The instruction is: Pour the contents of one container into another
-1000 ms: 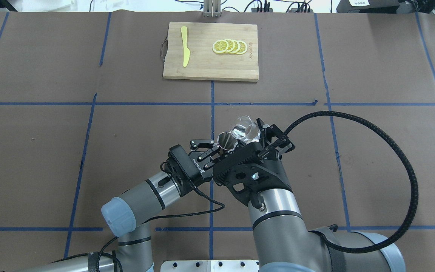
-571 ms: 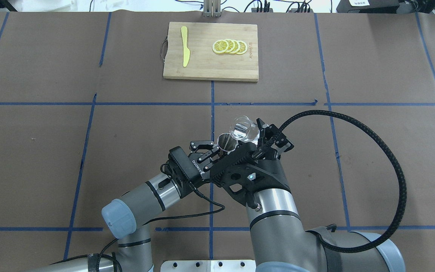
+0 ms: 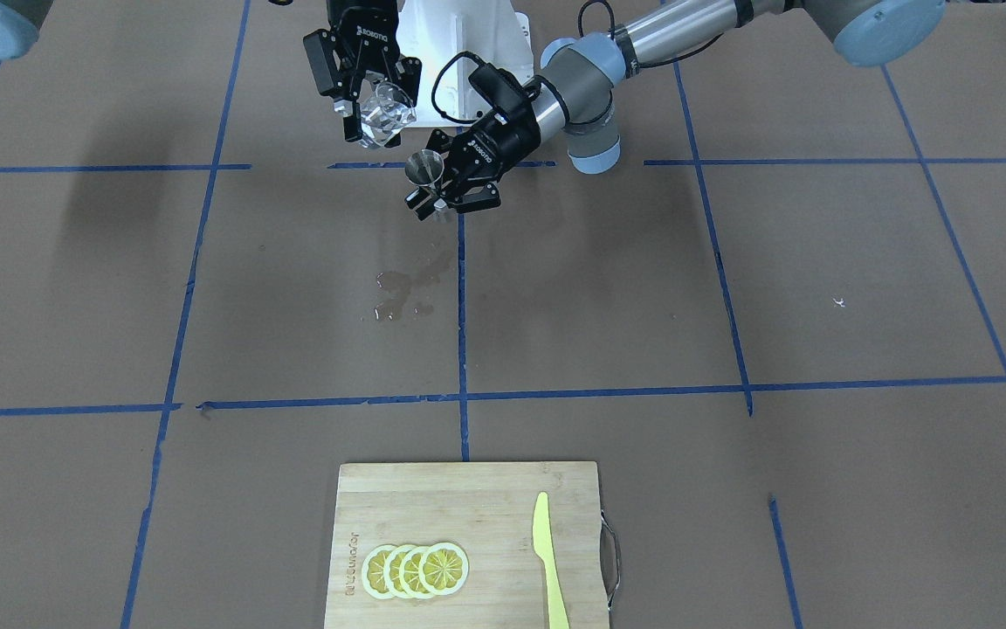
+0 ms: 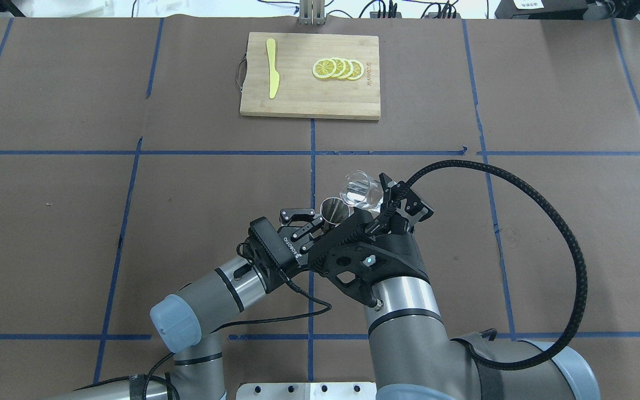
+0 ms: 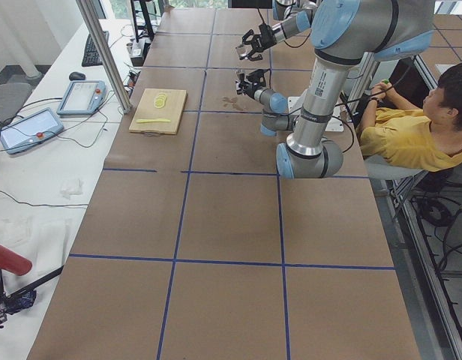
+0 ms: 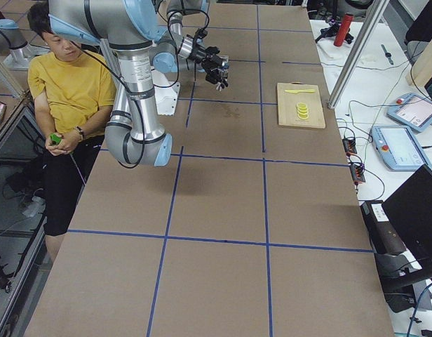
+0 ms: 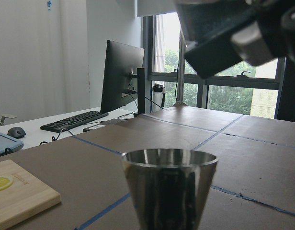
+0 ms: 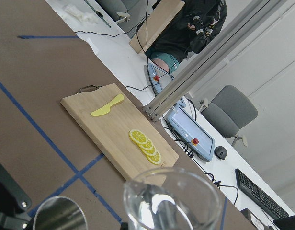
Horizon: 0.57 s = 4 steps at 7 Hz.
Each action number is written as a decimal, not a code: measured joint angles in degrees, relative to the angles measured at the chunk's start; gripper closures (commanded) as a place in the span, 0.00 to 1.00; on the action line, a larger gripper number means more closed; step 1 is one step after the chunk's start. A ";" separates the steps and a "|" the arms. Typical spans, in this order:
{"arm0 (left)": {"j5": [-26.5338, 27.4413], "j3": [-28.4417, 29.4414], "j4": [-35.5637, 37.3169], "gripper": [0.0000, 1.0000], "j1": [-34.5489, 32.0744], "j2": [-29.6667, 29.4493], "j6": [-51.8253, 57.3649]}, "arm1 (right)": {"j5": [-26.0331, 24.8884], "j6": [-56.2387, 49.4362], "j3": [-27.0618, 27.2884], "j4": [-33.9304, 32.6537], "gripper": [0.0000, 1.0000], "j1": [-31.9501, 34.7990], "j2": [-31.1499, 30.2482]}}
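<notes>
My right gripper [image 4: 380, 198] is shut on the clear glass cup [image 4: 360, 189], which hangs tilted in the air with its mouth leaning toward the jigger. The cup [image 3: 383, 118] fills the bottom of the right wrist view [image 8: 171, 201]. Just left of it and lower, the left gripper [image 4: 324, 218] is shut on the silver jigger [image 4: 335, 210], held upright above the table by its lower part. The jigger [image 3: 425, 170] has its open rim under the cup's lip, close to it. In the left wrist view the jigger [image 7: 169, 189] stands in the middle foreground.
A wooden cutting board [image 4: 309, 103] lies at the far side with lemon slices [image 4: 338, 69] and a yellow knife [image 4: 271, 66]. Wet spots [image 3: 403, 293] mark the paper in front of the grippers. A person in yellow [image 5: 411, 135] sits behind the robot.
The right wrist has rolled a little with the glass cup, and its black cable has swung leftward. The left gripper and jigger have hardly moved.
</notes>
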 measured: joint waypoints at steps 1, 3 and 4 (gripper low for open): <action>0.02 0.00 0.00 1.00 0.00 0.00 0.00 | 0.02 -0.58 0.53 -1.23 1.00 0.00 0.00; 0.05 0.00 0.00 1.00 0.06 0.00 0.00 | 0.45 -1.39 1.60 -3.68 1.00 0.00 0.00; 0.18 0.00 0.00 1.00 0.11 0.00 0.00 | 0.61 -2.03 1.80 -4.09 1.00 -0.01 0.03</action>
